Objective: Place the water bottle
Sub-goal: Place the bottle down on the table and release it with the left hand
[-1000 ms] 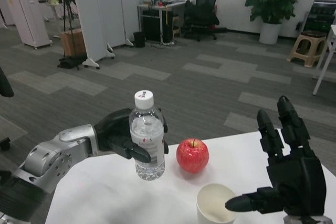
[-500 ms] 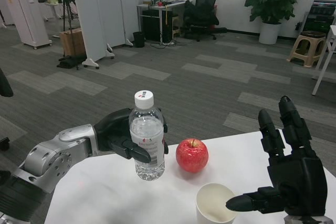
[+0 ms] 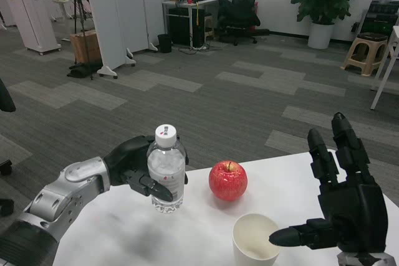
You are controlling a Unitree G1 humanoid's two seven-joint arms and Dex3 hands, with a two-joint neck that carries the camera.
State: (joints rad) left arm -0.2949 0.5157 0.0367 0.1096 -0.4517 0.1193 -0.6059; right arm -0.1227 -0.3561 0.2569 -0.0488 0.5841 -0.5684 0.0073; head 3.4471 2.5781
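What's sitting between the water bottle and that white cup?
In the head view, a red apple sits between the water bottle and the white cup, touching neither.

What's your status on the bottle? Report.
Left hand grips water bottle, upright, base above the table. Right hand open, beside paper cup. Apple right of bottle, apart.

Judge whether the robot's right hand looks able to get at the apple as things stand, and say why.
Probably yes. The right hand is open and holds nothing, and the apple stands apart from the water bottle; only the white cup sits near the path.
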